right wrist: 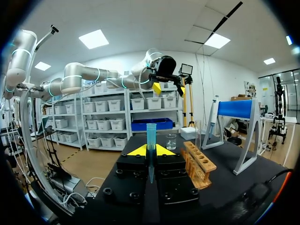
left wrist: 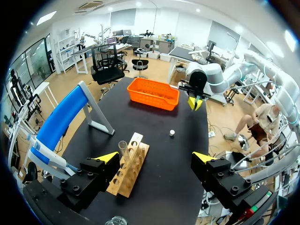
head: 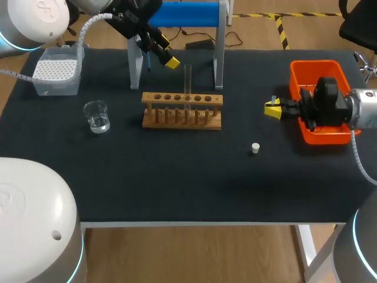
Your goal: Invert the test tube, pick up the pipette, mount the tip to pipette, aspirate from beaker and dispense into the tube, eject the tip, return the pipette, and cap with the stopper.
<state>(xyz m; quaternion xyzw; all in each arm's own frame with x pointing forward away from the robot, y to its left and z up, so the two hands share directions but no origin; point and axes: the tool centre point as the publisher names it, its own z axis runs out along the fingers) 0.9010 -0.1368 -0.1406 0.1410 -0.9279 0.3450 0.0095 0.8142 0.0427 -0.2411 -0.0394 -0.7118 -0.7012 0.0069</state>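
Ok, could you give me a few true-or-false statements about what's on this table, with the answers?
1. A glass test tube stands upright in the wooden rack. True.
2. The white stopper sits inside the orange basket. False: it lies on the dark table mat, apart from the basket.
3. The right arm's jaws are shut on a blue pipette tip. True.
4. The left arm's jaws grip the beaker. False: they are open and empty, and the beaker stands alone.

The beaker [left wrist: 116, 220] is cut off at the edge, under the left tool [left wrist: 155, 158]
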